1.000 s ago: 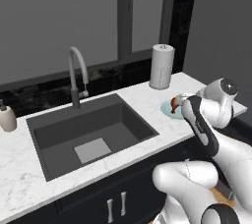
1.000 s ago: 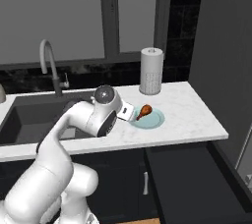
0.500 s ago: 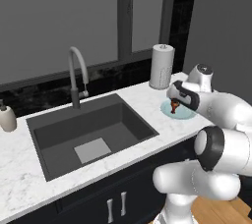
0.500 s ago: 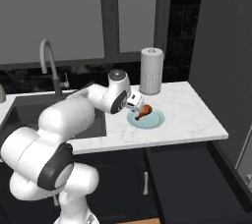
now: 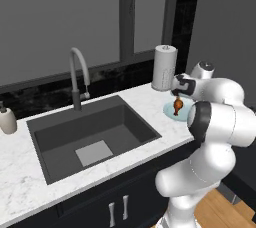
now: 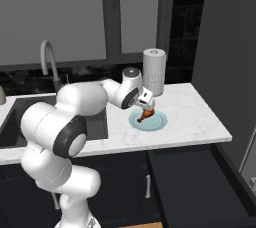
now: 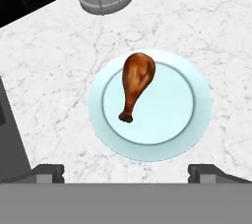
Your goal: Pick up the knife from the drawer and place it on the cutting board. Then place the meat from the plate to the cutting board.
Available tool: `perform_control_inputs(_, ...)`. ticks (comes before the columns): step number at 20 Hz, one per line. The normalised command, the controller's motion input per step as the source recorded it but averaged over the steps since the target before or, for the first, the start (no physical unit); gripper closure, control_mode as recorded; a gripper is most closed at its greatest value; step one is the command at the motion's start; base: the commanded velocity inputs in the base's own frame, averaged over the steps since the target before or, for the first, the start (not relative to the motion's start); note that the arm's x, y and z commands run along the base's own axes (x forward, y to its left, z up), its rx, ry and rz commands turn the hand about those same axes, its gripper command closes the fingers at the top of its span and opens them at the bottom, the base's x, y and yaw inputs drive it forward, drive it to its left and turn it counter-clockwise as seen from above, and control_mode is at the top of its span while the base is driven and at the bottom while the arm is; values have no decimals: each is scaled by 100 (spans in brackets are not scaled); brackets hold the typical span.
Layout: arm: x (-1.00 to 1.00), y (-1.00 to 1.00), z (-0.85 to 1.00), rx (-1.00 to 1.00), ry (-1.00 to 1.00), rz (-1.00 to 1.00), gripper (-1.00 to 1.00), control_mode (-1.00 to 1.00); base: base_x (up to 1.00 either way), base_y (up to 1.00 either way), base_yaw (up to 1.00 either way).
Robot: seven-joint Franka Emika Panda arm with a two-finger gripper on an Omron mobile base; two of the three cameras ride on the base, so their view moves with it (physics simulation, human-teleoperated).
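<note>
Two-finger gripper [image 7: 126, 171] on the white arm, poised above the plate with its dark fingertips [image 7: 47, 171] spread wide apart, nothing between them. Directly under it in the hand view: small orange-brown chicken drumstick [image 7: 136, 84], lying inside the round flat pale teal-blue plate [image 7: 192, 120], fat end toward the paper towel roll, thin bone end pointing back toward the fingertips. No contact with the meat visible.

From the right base view, gripper [image 6: 147, 106] hanging just over the drumstick [image 6: 146, 115] and plate [image 6: 159, 122]; from the left base view, gripper [image 5: 176, 94] over the same drumstick [image 5: 177, 106], plate [image 5: 167, 107] partly hidden behind the arm.

Plate resting on the white marbled stone countertop [image 6: 190, 117]. Just behind it, upright white paper towel roll [image 6: 154, 71], close to the plate but not touching. Further off along the counter, dark grey rectangular sink basin [image 5: 95, 137] with a curved silver tap [image 5: 78, 74] at its back edge, and a small pale soap bottle [image 5: 7, 119] at the far end.
</note>
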Motion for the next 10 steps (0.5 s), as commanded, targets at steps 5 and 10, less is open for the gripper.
perform_control_inputs(5, 40, -12, -29, 0, 1, 0, -100, -100, 0, 0, 0)
perform_control_inputs(10, 30, -5, -31, 0, 0, 0, -100, -100, 0, 0, 0)
